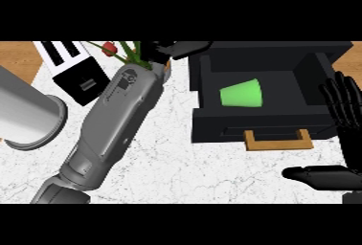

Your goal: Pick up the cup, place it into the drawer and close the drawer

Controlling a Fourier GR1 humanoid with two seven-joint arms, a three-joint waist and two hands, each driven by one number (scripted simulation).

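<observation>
Head view: the green cup (pixel 243 94) is seen lying on its side inside the open black drawer (pixel 212 122), so only closing is left to be done, while the right robot hand (pixel 344 107) is held open beside the drawer.

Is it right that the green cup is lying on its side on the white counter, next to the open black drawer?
Not quite. The head view shows the green cup lying on its side inside the open black drawer, not beside it on the white counter.
</observation>
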